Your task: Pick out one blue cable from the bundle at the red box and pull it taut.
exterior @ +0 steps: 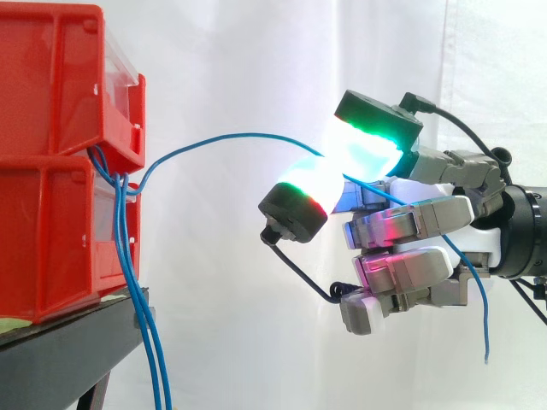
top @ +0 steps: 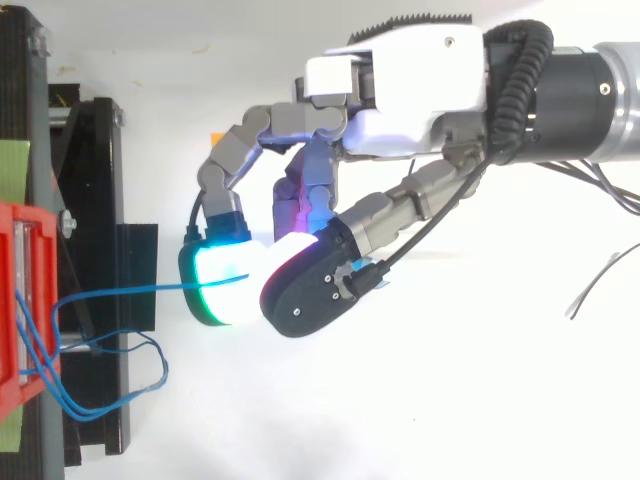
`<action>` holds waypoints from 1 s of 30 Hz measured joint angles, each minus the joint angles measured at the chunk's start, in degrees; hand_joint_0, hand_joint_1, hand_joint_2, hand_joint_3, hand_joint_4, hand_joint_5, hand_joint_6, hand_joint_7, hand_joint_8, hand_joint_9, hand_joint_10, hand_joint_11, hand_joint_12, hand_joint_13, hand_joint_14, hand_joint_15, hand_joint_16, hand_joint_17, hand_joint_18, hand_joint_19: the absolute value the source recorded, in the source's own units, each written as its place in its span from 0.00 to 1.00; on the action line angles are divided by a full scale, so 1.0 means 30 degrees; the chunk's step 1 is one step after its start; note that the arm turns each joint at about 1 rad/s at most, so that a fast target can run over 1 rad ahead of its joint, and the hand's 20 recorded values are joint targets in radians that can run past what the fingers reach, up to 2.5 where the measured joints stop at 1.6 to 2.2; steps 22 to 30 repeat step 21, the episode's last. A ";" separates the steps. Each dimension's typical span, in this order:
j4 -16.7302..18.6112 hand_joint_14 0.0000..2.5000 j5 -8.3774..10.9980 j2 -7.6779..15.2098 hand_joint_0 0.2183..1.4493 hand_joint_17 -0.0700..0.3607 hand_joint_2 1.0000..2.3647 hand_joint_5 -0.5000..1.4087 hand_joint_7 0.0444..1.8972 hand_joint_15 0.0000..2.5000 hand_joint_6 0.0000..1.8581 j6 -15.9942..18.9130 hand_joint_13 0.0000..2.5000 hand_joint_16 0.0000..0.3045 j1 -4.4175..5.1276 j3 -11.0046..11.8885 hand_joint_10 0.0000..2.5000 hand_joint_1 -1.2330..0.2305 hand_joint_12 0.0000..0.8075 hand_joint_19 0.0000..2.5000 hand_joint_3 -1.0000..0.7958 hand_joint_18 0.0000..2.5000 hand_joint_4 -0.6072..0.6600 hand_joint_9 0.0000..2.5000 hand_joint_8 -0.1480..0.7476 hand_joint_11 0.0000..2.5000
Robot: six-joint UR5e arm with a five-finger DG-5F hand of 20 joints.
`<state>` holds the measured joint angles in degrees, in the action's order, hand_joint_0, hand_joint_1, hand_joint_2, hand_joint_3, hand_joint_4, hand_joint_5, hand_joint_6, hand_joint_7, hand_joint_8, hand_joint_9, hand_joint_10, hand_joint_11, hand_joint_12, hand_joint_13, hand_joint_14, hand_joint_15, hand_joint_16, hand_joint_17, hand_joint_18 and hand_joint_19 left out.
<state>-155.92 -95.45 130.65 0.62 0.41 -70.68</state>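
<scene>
Side view: hand point(exterior: 427, 224) pinches one thin blue cable point(exterior: 231, 135) between two glowing pads point(exterior: 312, 184), well right of the stacked red plastic bins point(exterior: 51, 171). Cable arcs from bins to hand, free end dangling near the wrist. Other blue cables point(exterior: 144, 325) hang down.
Top view: same cable point(top: 120, 290) runs from bins point(top: 20, 300) into hand point(top: 400, 110).

Black stand point(exterior: 68, 350), white curtain point(exterior: 248, 60)

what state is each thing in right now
hand, pinching one blue cable
blue cable, held but bowed between the red bins and the hand, not taut; its free end dangles behind the hand
other blue cables, hanging slack past the black stand
red bins, stacked on the stand
</scene>
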 measured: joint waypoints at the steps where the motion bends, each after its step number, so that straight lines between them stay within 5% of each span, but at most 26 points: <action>1: -0.0001 0.01 0.0000 0.0005 0.32 0.44 0.01 0.24 0.50 0.40 0.49 0.0000 0.49 0.17 0.0002 0.0000 0.01 0.33 0.50 0.33 0.53 0.34 0.38 0.62 0.48 0.51; 30: 0.0000 0.01 0.0001 0.0003 0.32 0.47 0.01 0.24 0.49 0.38 0.49 0.0000 0.49 0.19 -0.0004 -0.0011 0.01 0.32 0.52 0.30 0.53 0.37 0.38 0.64 0.48 0.49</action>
